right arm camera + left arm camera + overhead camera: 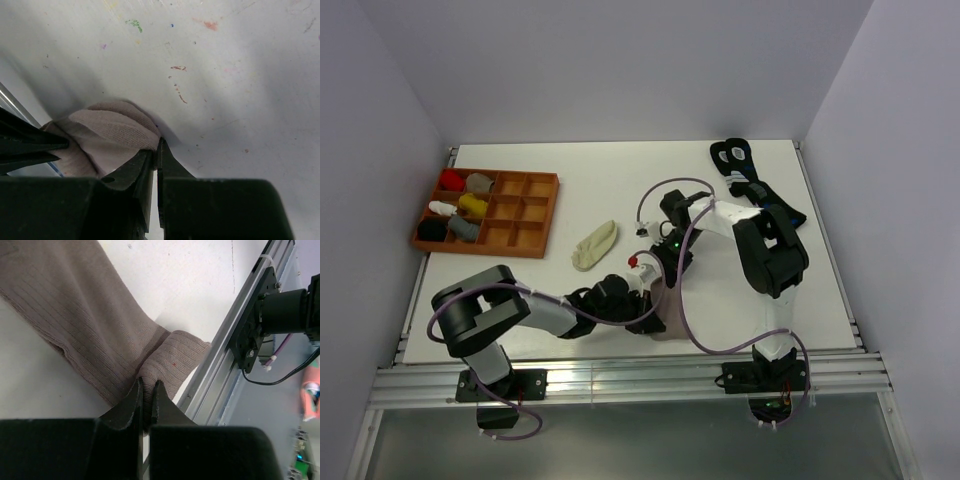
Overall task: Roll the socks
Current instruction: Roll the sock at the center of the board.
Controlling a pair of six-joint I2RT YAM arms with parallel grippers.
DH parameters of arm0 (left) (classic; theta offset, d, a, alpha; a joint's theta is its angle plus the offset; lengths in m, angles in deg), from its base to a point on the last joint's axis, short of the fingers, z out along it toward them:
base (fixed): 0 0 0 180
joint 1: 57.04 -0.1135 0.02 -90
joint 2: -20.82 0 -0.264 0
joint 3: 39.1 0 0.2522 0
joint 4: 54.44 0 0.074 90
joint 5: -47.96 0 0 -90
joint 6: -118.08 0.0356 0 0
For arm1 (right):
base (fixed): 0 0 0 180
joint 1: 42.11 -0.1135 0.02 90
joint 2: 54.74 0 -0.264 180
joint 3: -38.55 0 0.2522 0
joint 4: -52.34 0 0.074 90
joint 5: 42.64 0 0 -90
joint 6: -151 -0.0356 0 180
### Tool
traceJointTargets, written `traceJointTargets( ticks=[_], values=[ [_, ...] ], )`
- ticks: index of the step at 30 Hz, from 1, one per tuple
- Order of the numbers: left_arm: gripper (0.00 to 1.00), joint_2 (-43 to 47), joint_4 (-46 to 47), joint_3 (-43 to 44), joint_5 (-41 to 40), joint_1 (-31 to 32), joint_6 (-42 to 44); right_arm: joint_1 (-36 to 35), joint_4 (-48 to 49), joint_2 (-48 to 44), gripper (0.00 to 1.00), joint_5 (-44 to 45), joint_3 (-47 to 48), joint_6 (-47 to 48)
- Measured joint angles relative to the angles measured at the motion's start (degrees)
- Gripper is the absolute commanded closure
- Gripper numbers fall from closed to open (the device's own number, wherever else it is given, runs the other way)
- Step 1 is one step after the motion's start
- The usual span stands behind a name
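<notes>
The taupe sock (668, 318) lies bunched near the table's front edge, between both grippers. In the left wrist view it is a long ribbed band (85, 325) with a folded end. My left gripper (147, 390) is shut on that fold; in the top view it (648, 318) sits low on the sock. My right gripper (156, 150) is shut on the edge of the sock's rolled lump (112, 132), just behind the left one (658, 285). A red-and-white bit (637, 261) shows beside it. The cream sock (595, 245) lies flat and loose, left of the grippers.
A brown compartment tray (525, 212) with small sock bundles stands at the back left. Black socks with blue-and-white marks (748, 172) lie at the back right. The metal rail (225, 355) of the front table edge runs close to the left gripper.
</notes>
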Motion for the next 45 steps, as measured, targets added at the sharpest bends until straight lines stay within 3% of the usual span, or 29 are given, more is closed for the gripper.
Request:
traceJointTargets(
  ticks=[15, 18, 24, 32, 38, 45],
  values=[
    [1.0, -10.84, -4.13, 9.07, 18.86, -10.01, -8.74, 0.79, 5.95, -5.33, 0.87, 2.64, -4.94, 0.46],
    [1.0, -13.14, -5.49, 11.28, 22.56, -11.26, -10.19, 0.79, 7.26, -6.16, 0.81, 2.73, -6.32, 1.36],
    [1.0, -14.95, -9.84, 14.23, 26.03, -12.35, -10.8, 2.19, 10.6, -11.26, 0.55, 3.78, -9.84, 3.13],
    [1.0, -15.41, -13.31, 15.58, 27.04, -12.74, -10.64, 3.21, 14.38, -26.1, 0.48, 3.43, -15.56, 8.04],
    [1.0, -16.31, -13.11, 15.69, 28.57, -13.22, -11.28, 3.48, 13.81, -42.95, 0.48, 0.42, -25.81, 18.75],
    [1.0, -16.76, -12.83, 15.56, 30.03, -13.33, -11.65, 1.31, 13.11, -50.6, 0.46, -0.02, -38.16, 29.24]
  ],
)
